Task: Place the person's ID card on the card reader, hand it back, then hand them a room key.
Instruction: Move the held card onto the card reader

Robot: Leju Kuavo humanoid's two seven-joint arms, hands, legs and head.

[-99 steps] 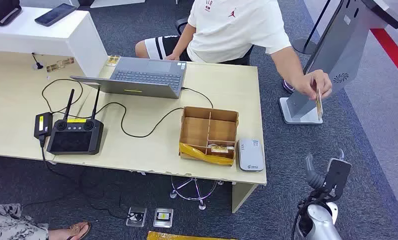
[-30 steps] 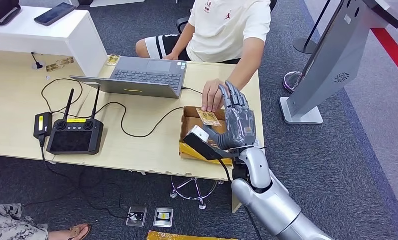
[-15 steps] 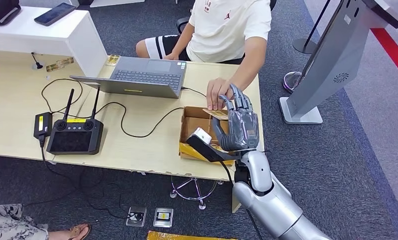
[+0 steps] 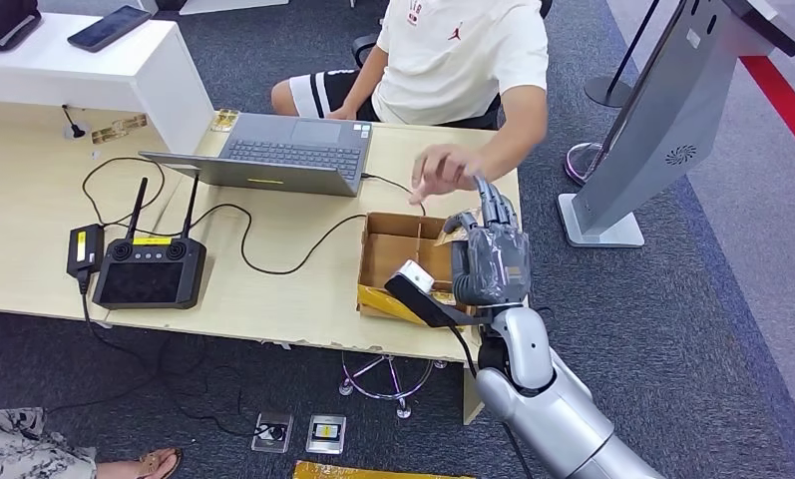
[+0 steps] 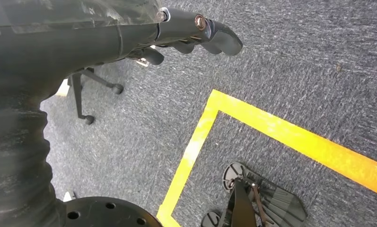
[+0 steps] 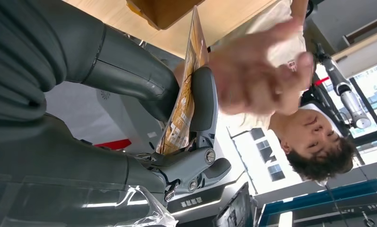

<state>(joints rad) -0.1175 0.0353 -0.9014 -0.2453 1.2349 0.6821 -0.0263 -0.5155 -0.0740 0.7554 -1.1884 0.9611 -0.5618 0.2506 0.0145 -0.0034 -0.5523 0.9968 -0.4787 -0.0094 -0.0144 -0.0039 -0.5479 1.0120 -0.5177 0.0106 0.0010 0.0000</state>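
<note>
Over the right end of the desk (image 4: 273, 299), your right hand (image 4: 488, 261) pinches the ID card (image 6: 184, 90) above the cardboard box (image 4: 393, 261), just below the person's hand (image 4: 443, 170). The card reader, probably hidden beneath your arm, awaits; handback and key remain. Your left hand (image 5: 196, 33) hangs loose, holding nothing.

Right hand (image 4: 488, 261) raised, pinching; left hand (image 5: 177, 33) hangs.
</note>
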